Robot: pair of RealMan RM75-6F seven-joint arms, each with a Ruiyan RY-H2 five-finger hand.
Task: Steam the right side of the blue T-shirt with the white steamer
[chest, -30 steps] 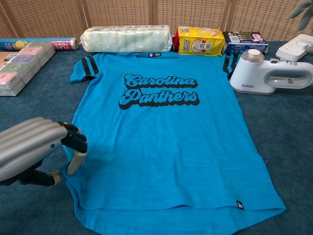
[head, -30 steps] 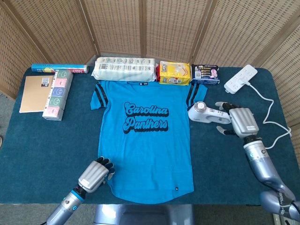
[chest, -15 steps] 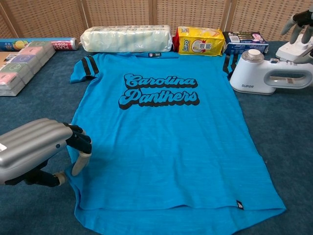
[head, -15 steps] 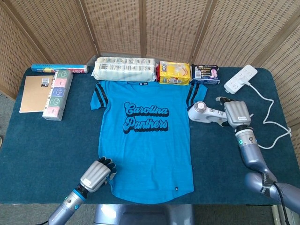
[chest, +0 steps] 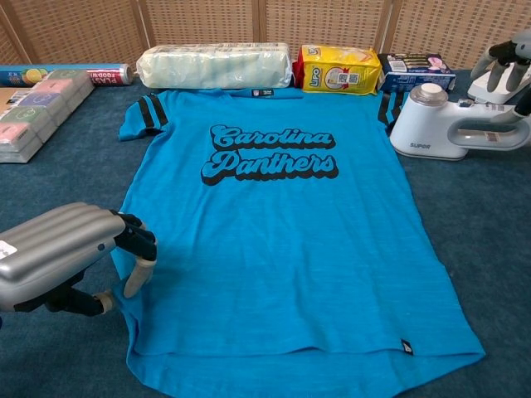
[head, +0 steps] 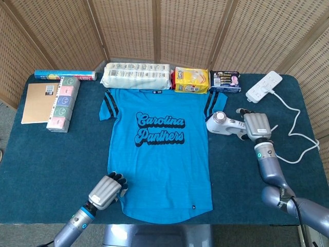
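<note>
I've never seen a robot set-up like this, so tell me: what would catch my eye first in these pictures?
First the bright blue T-shirt, spread flat in the middle of the dark table, with "Carolina Panthers" across its chest. Next, two metal hands: the left hand rests at the shirt's lower left corner, and the right hand is over the handle of the white steamer just off the shirt's right sleeve.

Right hand over white steamer — shirtside

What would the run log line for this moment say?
step: reaching for steamer | right hand over steamer handle, no grip seen | left hand at hem of T-shirt | steamer on table
</note>
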